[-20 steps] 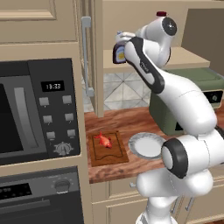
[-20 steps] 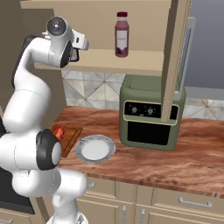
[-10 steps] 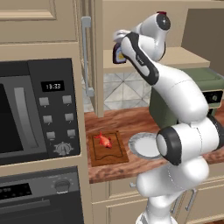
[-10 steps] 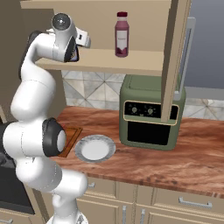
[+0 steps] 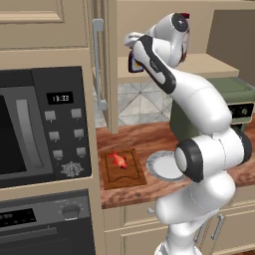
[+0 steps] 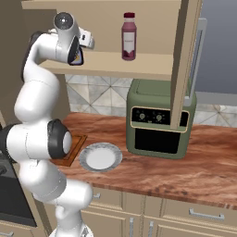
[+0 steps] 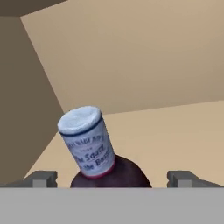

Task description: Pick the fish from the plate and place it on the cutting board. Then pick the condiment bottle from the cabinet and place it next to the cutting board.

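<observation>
Fish (image 5: 117, 159) already lies on the cutting board (image 5: 123, 169); the gripper (image 7: 111, 181) straddles the condiment bottle (image 7: 94, 153) on the cabinet (image 6: 139, 65) shelf, jaws spread, seemingly not yet clamped.

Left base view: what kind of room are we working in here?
A rendered home kitchen, by the look: a built-in microwave, a green toaster oven on a wooden counter, and an open wall cabinet.
</observation>
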{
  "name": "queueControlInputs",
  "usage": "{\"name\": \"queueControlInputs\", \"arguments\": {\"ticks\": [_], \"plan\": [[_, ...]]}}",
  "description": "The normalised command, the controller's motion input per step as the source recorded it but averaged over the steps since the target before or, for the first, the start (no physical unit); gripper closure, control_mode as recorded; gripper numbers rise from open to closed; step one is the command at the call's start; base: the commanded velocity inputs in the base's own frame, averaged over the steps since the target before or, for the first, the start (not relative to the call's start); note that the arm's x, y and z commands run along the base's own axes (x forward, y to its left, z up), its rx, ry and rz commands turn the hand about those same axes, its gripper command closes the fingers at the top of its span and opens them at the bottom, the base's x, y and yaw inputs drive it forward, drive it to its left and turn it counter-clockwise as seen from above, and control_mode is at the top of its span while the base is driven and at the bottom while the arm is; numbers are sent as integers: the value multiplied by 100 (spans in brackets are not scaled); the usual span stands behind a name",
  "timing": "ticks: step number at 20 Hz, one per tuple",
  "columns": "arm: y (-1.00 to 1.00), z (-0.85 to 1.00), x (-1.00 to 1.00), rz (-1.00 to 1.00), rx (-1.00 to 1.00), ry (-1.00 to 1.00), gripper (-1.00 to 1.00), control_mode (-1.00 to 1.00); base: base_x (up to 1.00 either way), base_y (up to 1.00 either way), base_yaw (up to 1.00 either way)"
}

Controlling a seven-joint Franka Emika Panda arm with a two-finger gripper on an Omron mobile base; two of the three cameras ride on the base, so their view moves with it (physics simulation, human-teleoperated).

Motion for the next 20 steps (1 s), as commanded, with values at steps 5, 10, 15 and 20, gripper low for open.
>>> {"name": "queueControlInputs", "arguments": {"ticks": [5,10,15,20], "plan": [[4,0,23,0,-1,0,-100,-100,0,0,0],[3,0,23,0,0,0,-100,-100,0,0,0],[4,0,21,0,0,0,-100,-100,0,0,0],[3,0,9,0,0,0,-100,-100,0,0,0]]}}
